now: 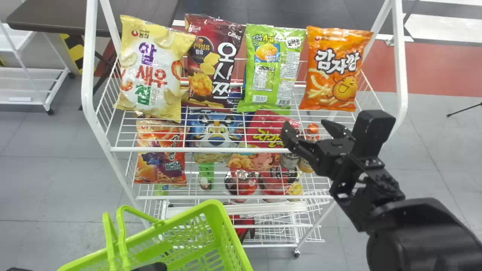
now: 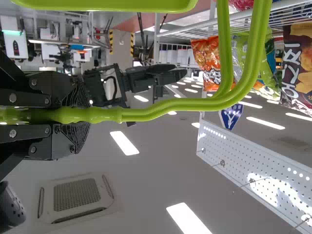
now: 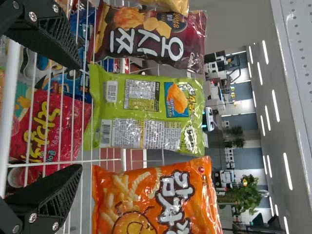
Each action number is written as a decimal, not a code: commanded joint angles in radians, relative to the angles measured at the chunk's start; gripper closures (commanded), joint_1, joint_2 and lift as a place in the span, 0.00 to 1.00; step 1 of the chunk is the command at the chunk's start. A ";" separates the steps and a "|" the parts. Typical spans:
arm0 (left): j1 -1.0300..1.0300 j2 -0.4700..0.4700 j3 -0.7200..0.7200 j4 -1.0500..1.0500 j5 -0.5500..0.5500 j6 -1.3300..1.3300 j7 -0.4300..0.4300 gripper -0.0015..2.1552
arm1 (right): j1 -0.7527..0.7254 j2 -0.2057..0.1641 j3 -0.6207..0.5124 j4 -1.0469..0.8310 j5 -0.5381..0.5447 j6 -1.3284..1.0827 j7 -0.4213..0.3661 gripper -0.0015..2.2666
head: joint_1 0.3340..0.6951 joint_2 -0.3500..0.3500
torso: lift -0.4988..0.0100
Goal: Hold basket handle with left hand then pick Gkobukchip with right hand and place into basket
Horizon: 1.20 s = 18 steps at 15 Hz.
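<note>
Reader: What is the largest thing here?

Describer: A white wire rack (image 1: 87,75), bags standing along its top shelf.

Reader: And next?

Describer: A lime basket (image 1: 232,239), low in front of the rack, towards the robot's left.

Reader: Where is the Gkobukchip?

Describer: I take it to be the green bag (image 1: 269,71) on the top shelf, between a dark red bag (image 1: 211,64) and an orange bag (image 1: 335,71). Its long axis runs up and down, its printed back facing out.

Reader: Which hand is nearer?

Describer: The right gripper (image 1: 305,123), empty, jaws spread wide. From the wrist, the bag lies straight ahead, beyond the fingertips; its width falls within the gap, so going forward should bring one jaw to each side. Too far sideways, and a jaw may catch a neighbour.

Reader: The other hand?

Describer: The left gripper (image 2: 80,116) is clenched around the basket handle (image 2: 146,115).
</note>
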<state>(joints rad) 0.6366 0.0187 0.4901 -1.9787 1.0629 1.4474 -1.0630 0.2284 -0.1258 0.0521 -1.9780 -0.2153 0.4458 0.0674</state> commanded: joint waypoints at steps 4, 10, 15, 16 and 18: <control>0.000 0.004 0.001 0.001 0.000 0.000 0.001 1.00 | -0.198 0.000 0.026 0.145 -0.001 0.051 -0.012 0.03 | 1.00 0.38 | 0.98; 0.000 0.006 0.004 0.001 0.000 0.000 0.001 1.00 | -0.434 0.000 0.100 0.370 -0.006 0.094 -0.015 0.03 | 1.00 0.43 | 0.98; 0.000 0.007 0.005 0.006 0.000 -0.009 0.000 1.00 | -0.578 0.011 0.155 0.571 0.004 0.078 -0.032 0.03 | 1.00 0.48 | 0.98; 0.000 0.007 0.005 0.006 0.000 -0.009 0.000 1.00 | -0.613 0.015 0.163 0.619 0.005 0.072 -0.032 0.03 | 1.00 0.48 | 0.98; 0.000 0.007 0.007 0.006 0.000 -0.009 -0.002 1.00 | -0.667 0.023 0.180 0.696 0.010 0.057 -0.032 0.03 | 1.00 0.48 | 0.98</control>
<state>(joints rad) 0.6366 0.0259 0.4955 -1.9732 1.0630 1.4383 -1.0642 -0.3967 -0.1089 0.2179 -1.3398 -0.2094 0.5150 0.0352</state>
